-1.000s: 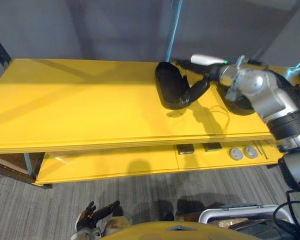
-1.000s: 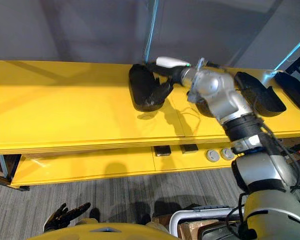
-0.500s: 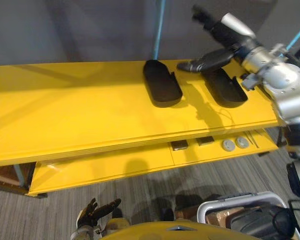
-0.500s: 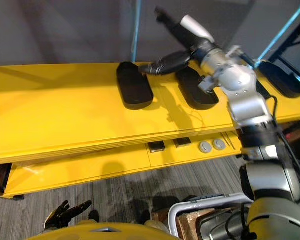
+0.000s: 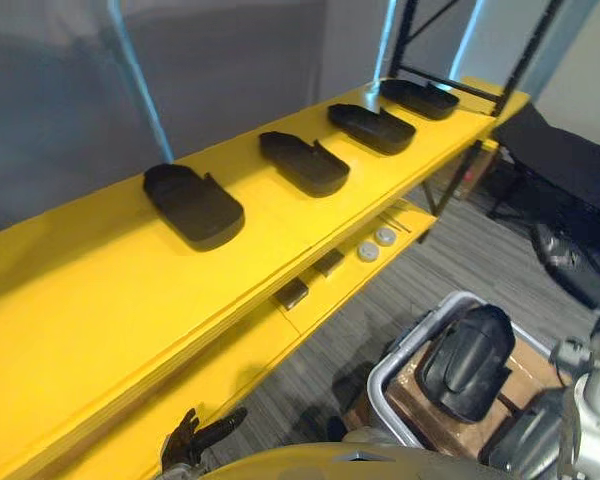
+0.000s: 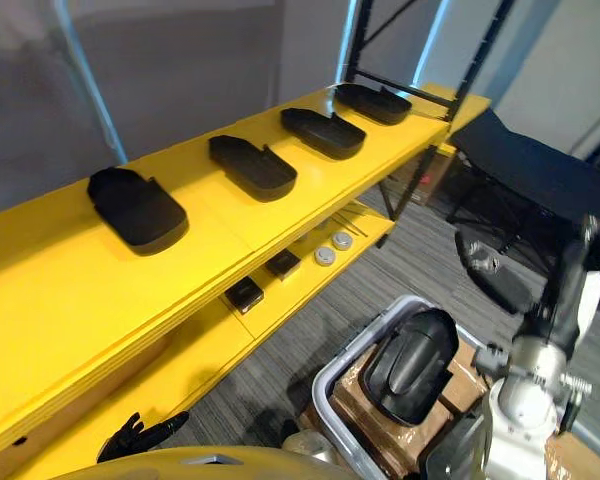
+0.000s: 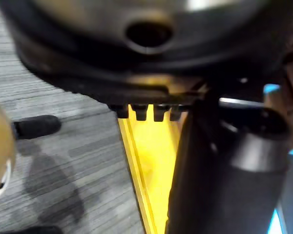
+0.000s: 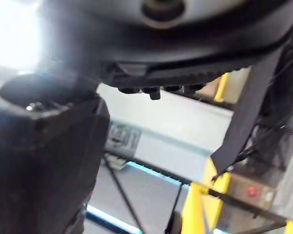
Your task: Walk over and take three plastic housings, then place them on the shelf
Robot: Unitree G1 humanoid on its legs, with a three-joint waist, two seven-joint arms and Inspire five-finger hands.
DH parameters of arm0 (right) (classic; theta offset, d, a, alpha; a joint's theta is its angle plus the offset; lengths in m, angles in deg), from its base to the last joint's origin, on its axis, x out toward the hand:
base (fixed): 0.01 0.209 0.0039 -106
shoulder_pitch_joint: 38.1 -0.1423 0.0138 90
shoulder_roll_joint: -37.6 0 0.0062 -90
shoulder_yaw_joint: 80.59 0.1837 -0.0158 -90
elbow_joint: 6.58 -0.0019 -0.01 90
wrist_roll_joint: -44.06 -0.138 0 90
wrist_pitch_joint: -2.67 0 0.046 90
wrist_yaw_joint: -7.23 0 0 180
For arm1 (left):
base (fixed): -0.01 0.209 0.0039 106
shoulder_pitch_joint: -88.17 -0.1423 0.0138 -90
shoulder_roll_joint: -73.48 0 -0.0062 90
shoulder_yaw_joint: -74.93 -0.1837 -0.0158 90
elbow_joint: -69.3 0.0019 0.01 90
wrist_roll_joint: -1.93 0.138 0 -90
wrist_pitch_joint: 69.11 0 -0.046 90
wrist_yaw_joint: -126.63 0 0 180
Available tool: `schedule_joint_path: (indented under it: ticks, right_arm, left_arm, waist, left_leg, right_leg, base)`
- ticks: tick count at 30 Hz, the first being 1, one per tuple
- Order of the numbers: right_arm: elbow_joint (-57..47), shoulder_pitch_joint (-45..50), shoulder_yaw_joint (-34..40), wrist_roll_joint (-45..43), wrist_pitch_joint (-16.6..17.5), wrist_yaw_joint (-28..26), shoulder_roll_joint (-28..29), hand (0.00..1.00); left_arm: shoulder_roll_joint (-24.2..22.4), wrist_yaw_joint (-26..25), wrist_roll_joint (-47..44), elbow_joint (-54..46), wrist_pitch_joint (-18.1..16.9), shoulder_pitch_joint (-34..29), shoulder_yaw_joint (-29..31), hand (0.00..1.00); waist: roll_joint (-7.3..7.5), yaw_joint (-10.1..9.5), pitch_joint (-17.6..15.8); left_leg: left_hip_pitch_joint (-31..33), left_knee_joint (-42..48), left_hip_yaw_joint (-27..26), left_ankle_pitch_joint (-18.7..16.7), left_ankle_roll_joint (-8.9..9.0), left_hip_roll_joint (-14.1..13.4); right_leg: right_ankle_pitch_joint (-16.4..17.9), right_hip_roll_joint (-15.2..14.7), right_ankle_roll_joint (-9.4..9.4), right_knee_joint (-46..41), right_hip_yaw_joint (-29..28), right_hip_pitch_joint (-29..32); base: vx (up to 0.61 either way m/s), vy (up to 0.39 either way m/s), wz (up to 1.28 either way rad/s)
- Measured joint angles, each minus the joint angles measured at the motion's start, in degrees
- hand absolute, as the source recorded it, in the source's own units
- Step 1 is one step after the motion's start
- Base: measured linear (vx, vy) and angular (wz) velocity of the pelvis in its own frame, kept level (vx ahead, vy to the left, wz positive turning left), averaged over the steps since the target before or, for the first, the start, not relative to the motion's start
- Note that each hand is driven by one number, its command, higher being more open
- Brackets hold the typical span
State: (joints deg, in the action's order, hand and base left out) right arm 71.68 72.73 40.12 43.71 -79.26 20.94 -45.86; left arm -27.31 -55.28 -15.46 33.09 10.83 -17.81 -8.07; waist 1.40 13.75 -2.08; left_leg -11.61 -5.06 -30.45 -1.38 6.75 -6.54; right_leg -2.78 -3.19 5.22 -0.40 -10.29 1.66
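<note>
**A:** From the head, what differs from half a second back?

**B:** The camera has swung round, so the shelf point(image 5: 100, 330) now runs slantwise away to the right. The right arm point(image 6: 535, 385) was raised over the shelf top then. Now it is at the right, beside the bin point(image 5: 405, 350).

**A:** And the housings?

**B:** Four lie in a row on the top, well apart from one another: the nearest housing point(image 5: 193, 206), the second housing point(image 5: 304, 163), the third housing point(image 5: 372, 128) and the farthest housing point(image 5: 420, 98). Each has its long axis across the shelf, with the rounded end toward the front edge. Two more housings lie in the bin.

**A:** Where is there room?

**B:** A long bare yellow stretch lies on the near side of the nearest housing. A strip of board runs between each housing and the front edge. Grey carpet point(image 5: 455, 240) separates shelf and bin.

**A:** The left hand?

**B:** The left hand point(image 5: 195, 437) hangs low at the bottom of the view, fingers spread and holding nothing.

**A:** Its wrist view?

**B:** Past the hand there is a yellow shelf edge, with the carpet alongside it.

**A:** The right wrist view?

**B:** The dark bulk of the right hand point(image 8: 161, 53) is there. It is open.
</note>
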Motion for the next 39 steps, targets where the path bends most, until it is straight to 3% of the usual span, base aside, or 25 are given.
schedule_joint_path:
  ticks: [4,7,11,16,17,19,21,24,28,32,35,37,39]
  right_arm:
    - [0.7,5.7,-1.2,0.2,4.8,4.2,6.0,1.00]
    - [3.3,8.2,-1.6,-0.6,7.1,6.6,6.6,1.00]
    - [4.4,10.1,-3.7,-5.2,8.8,6.6,7.8,1.00]
    - [5.6,9.5,-11.7,-9.5,9.8,6.1,8.1,1.00]
    - [7.0,8.0,-13.5,-9.7,10.1,5.5,8.0,1.00]
    - [10.1,4.3,-16.3,-9.6,10.3,5.1,7.2,1.00]
    - [12.4,0.1,-19.4,-9.6,10.3,5.1,5.4,1.00]
    - [12.8,-3.3,-20.7,-11.9,10.3,4.1,3.9,1.00]
    - [14.2,-5.5,-20.9,-12.5,10.3,2.2,3.0,1.00]
    - [14.3,-6.8,-21.8,-13.5,10.3,0.8,3.0,1.00]
    - [14.2,-6.7,-23.1,-14.5,10.3,1.5,3.2,1.00]
    - [12.9,-7.0,-24.5,-14.1,10.3,2.1,5.2,1.00]
    - [12.3,-6.1,-24.2,-14.0,10.3,2.8,7.5,1.00]
  left_arm:
    - [-0.4,0.0,0.0,-0.4,0.0,-0.9,0.0,1.00]
    - [-0.7,0.1,0.0,-1.9,0.0,-2.4,0.1,1.00]
    - [-0.8,0.7,0.4,-2.8,1.5,-3.0,0.2,1.00]
    - [-0.7,4.6,5.9,-3.1,5.3,-3.4,0.6,1.00]
    - [-0.2,5.2,6.5,-3.1,5.2,-3.4,0.6,1.00]
    - [0.4,5.4,6.2,-3.1,5.2,-3.4,0.6,1.00]
    - [0.3,4.8,3.5,-2.5,5.0,-3.3,0.7,1.00]
    - [-0.4,4.7,3.4,-0.7,4.1,-4.0,0.6,1.00]
    - [-0.7,3.5,-0.6,-0.3,1.8,-4.2,0.6,1.00]
    - [-0.9,2.7,-0.7,-0.9,1.4,-3.3,0.6,1.00]
    - [-1.6,1.9,-0.7,-2.3,1.2,-2.5,0.8,1.00]
    - [-3.0,1.4,0.1,-2.7,0.7,-1.9,2.2,1.00]
    - [-3.4,1.9,0.1,-3.6,0.0,-1.8,1.9,1.00]
  waist:
    - [-0.56,0.76,-0.2]
    - [-0.48,1.13,-0.2]
    - [-0.61,0.80,-0.2]
    - [-1.44,0.44,-0.3]
    - [-1.72,0.14,-0.6]
    - [-1.48,-1.39,-1.9]
    - [-2.18,-3.00,-3.0]
    - [-3.40,-5.21,-4.3]
    - [-4.18,-6.28,-4.2]
    - [-3.40,-7.68,-5.3]
    - [-3.47,-9.08,-6.0]
    - [-4.03,-9.73,-7.3]
    - [-4.56,-9.39,-7.5]
  left_leg:
    - [-1.7,0.0,-3.2,-0.7,0.43,0.0]
    - [-2.0,0.0,-4.6,-1.5,0.89,0.1]
    - [-2.1,0.0,-5.5,-1.7,1.06,-0.2]
    - [-3.4,0.6,-6.8,-2.2,1.68,-0.9]
    - [-3.1,3.6,-6.8,-3.8,1.75,-1.3]
    - [-2.1,10.3,-3.7,-6.8,-0.31,-2.7]
    - [1.9,20.6,4.5,-10.3,-3.92,-3.9]
    - [5.4,29.5,12.7,-11.8,-6.42,-3.8]
    - [5.2,27.3,14.8,-12.8,-5.19,-3.4]
    - [5.3,27.1,16.0,-12.8,-5.11,-3.3]
    - [6.5,32.0,18.1,-13.7,-4.82,-3.7]
    - [8.1,38.3,21.7,-17.9,-4.80,-4.4]
    - [6.8,35.3,21.5,-21.5,-4.66,-4.0]
  right_leg:
    - [-0.1,0.8,0.12,-0.4,-2.7,0.1]
    - [0.0,0.8,-0.07,-0.3,-3.6,0.3]
    - [0.1,1.1,-0.29,0.1,-3.6,0.2]
    - [0.0,2.4,-0.11,0.6,-4.7,0.0]
    - [0.0,2.8,-0.20,0.5,-5.6,-0.1]
    - [0.0,3.5,-0.30,0.1,-8.8,-0.3]
    - [0.3,3.6,-0.88,0.3,-11.9,0.1]
    - [0.2,3.4,-0.95,0.3,-12.9,0.3]
    - [0.2,3.5,-0.89,0.3,-11.8,1.7]
    - [0.6,3.5,-1.29,-1.4,-10.1,2.5]
    - [4.4,5.1,-1.14,-12.0,-6.8,6.1]
    - [4.5,7.3,-1.33,-18.9,-5.8,8.6]
    - [4.5,9.0,-1.31,-21.5,-4.8,10.6]
  base:
    - [-0.01,-0.007,-0.41]
    - [-0.01,0.000,-0.22]
    - [0.02,-0.019,-0.03]
    - [0.05,-0.032,-0.17]
    - [0.09,-0.057,-0.56]
    - [0.05,-0.050,-0.79]
    - [0.02,-0.022,-0.71]
    - [0.01,0.088,-0.57]
    - [0.03,0.086,-0.06]
    - [0.01,0.063,0.02]
    - [0.02,-0.031,-0.09]
    - [-0.04,-0.034,-0.65]
    - [-0.17,0.037,-0.66]
